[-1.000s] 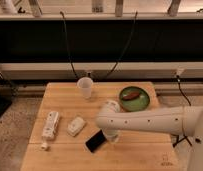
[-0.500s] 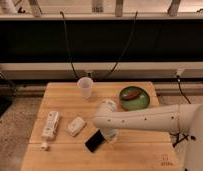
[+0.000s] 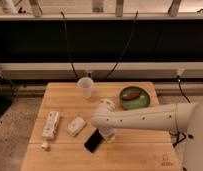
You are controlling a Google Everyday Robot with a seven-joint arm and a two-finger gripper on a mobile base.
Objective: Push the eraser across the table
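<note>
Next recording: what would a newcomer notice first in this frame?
The big white robot arm sweeps in from the right across the wooden table, its gripper down at the front centre, right beside the black eraser. Behind sit a clear plastic cup and a green bowl; a white remote-like device lies left.

Arm is showing smooth white rounded shell w/ row of small dark dots along forearm; end effector point(image 3: 108, 134) is looking greyish, shut, over worktop point(image 3: 140, 150).

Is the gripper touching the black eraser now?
Cannot tell. In the camera view the gripper hangs at the eraser's right end on the table, but the arm hides any contact.
</note>
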